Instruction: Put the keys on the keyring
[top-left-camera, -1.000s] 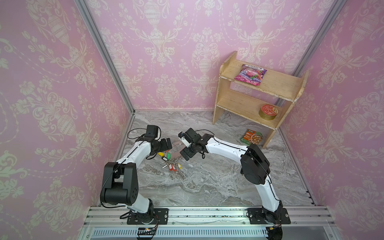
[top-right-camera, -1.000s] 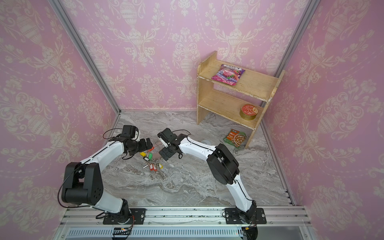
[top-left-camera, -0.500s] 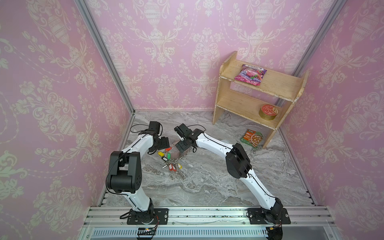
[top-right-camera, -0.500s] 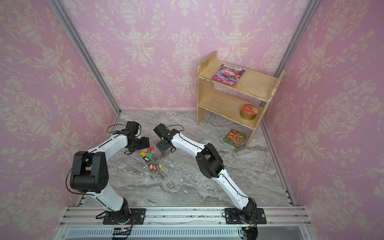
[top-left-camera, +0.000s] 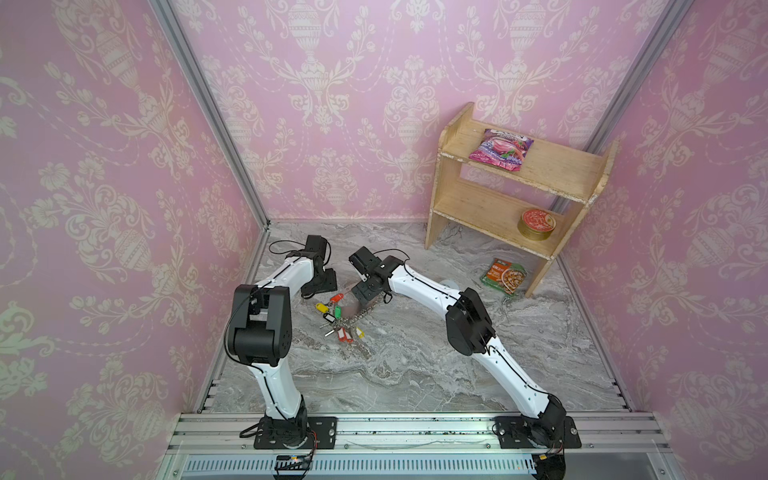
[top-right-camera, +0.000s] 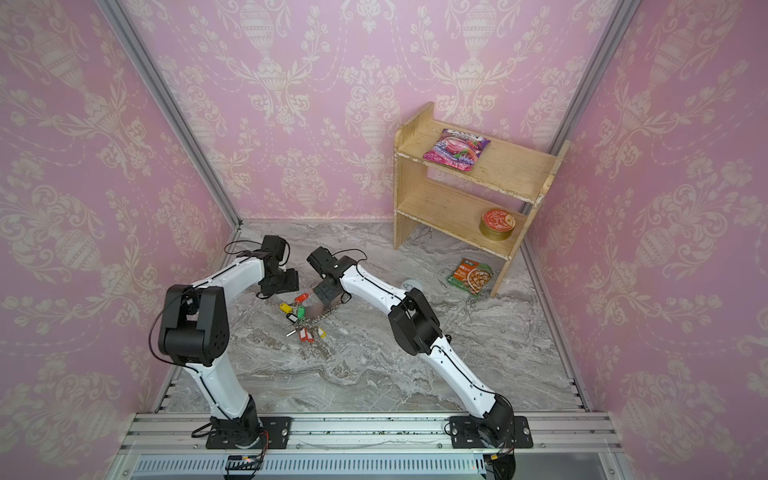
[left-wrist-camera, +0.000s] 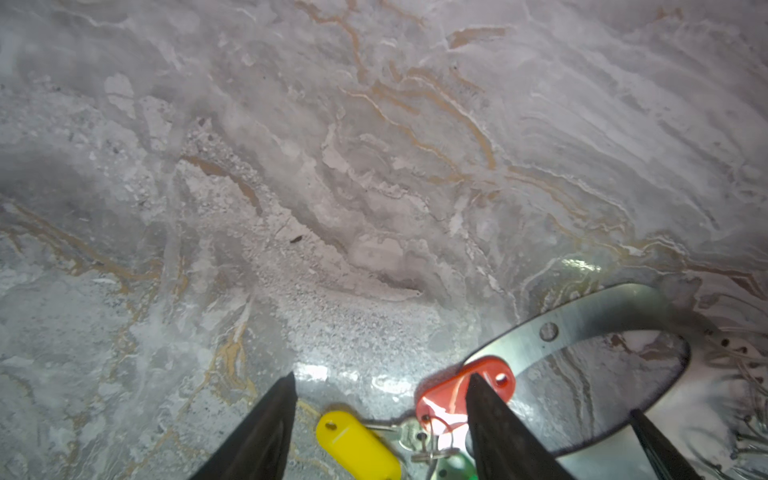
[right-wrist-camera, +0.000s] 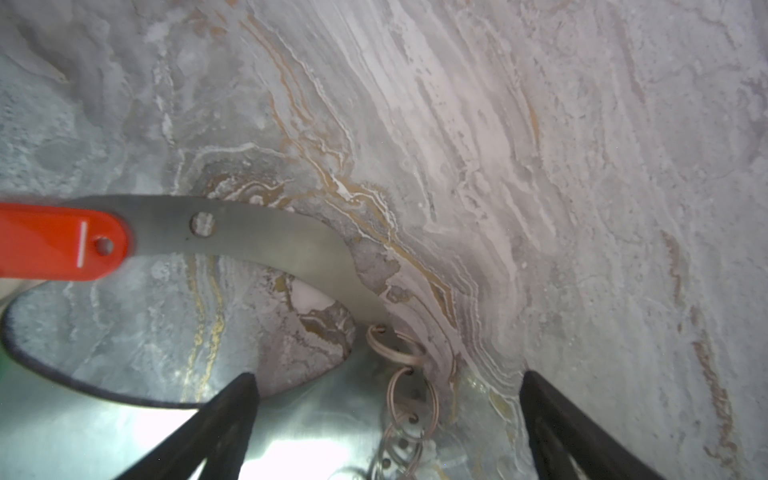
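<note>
You have a keyring of flat brushed metal, dull grey with a soft sheen. Its chain is thin wire links, paler and shinier. The red tag and yellow tag are smooth, glossy plastic. The counter looks like grey veined marble, mostly matt, and gleams where light hits it. The left gripper has matt black fingers. Your shelf is bare, rough-edged wood, and the packet on it is shiny film.

The keyring, a flat silvery loop trailing chain links, is lying flat on the marble; the small black key is lying just beside it
</note>
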